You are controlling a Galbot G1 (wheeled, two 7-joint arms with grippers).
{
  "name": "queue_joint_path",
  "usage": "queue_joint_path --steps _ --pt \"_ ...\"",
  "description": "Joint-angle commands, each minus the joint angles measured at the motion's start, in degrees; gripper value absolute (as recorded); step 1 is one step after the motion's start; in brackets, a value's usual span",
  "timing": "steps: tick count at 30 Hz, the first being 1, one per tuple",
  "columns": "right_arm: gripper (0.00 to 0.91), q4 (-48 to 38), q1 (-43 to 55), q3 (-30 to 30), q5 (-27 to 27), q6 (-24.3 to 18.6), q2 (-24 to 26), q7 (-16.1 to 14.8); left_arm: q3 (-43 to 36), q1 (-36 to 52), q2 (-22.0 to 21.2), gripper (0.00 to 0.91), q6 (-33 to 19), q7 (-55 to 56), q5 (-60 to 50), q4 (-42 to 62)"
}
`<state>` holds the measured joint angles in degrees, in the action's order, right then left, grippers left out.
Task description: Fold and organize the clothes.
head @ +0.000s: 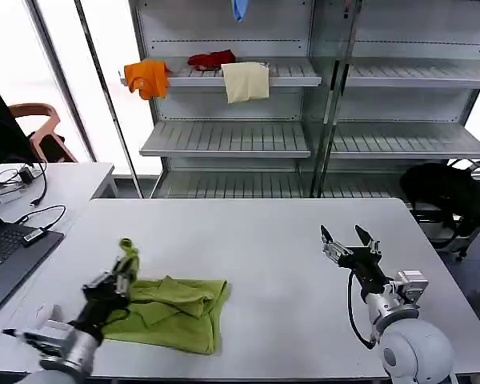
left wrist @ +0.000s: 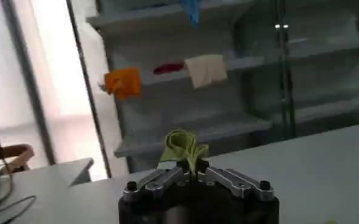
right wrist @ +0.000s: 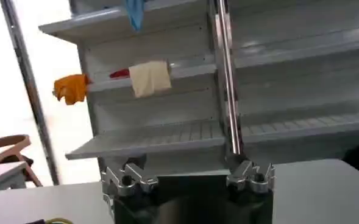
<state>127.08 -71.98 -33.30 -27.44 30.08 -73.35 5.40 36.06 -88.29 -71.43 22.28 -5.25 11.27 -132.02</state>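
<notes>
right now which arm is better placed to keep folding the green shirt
Left. Its claw is shut on an edge of the green shirt, lifted off the table. The right claw hovers open, away from it.

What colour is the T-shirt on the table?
Lime green T-shirt, clearest in the head view; the left claw pinches one corner.

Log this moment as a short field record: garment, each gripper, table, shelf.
garment: lime T-shirt, partly folded, lying on the table's left side
left gripper: shut on a pinched-up part of the T-shirt, raised above the table
right gripper: open, holding nothing, above the table's right side
table: white
shelf: orange cloth, red cloth, cream cloth
</notes>
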Motion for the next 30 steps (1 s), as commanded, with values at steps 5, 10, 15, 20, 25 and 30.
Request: queue_joint_path --steps 5,10,15,20,25,30 --pt "0.907 -0.6 -0.5 -0.1 1.3 -0.1 -0.4 -0.2 -22.9 3.4 -0.9 0.000 2.9 3.5 -4.4 5.0" --pt "0.907 -1.3 -0.2 -0.2 1.9 -0.1 -0.4 -0.3 -24.3 3.3 -0.9 0.000 3.9 3.5 -4.9 5.9" --pt "0.907 -2.2 0.4 -0.1 2.1 -0.2 -0.7 -0.2 -24.4 3.0 -0.4 0.000 4.8 3.1 -6.2 6.1" --pt "0.907 -3.0 0.8 0.2 2.5 -0.3 -1.0 -0.3 -24.3 2.9 -0.1 0.010 5.7 2.3 -7.4 6.5" --pt "0.907 -3.4 1.1 0.2 2.6 -0.3 -1.1 -0.3 -24.1 2.4 0.1 0.907 6.4 1.7 -9.0 6.1" --pt "0.907 -3.6 1.3 0.2 2.6 -0.3 -1.1 -0.2 -25.0 1.6 -0.2 0.907 6.5 2.1 -7.0 4.4"
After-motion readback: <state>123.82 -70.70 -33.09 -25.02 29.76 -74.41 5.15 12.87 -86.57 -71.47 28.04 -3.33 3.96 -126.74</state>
